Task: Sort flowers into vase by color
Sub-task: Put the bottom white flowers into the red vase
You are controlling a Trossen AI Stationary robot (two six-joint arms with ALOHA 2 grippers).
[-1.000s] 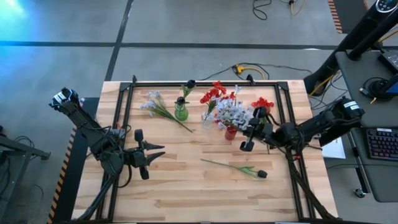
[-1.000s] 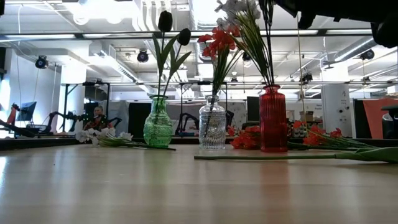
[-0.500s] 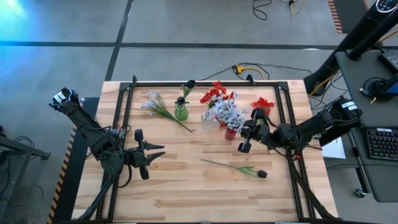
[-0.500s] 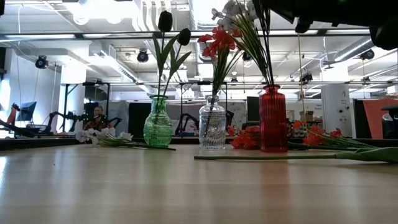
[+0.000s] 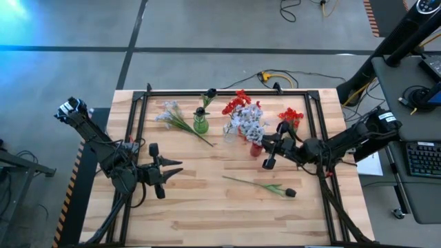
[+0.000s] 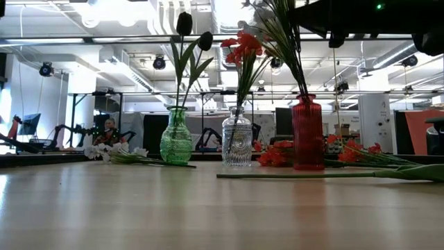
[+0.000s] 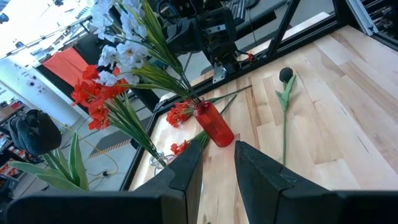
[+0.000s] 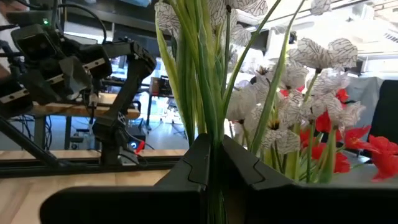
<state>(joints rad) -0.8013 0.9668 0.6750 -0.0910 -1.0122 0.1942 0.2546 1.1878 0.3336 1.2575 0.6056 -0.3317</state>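
Right gripper (image 5: 267, 153) clamped on pale blue-white spray (image 5: 249, 122) in red vase (image 6: 307, 133).

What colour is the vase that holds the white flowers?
Red, translucent glass: the vase with the white flowers shows best in the low view.

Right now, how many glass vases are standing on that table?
3, in a row at the table's far side: a green vase, a clear vase in the middle, and a red vase by the right gripper.
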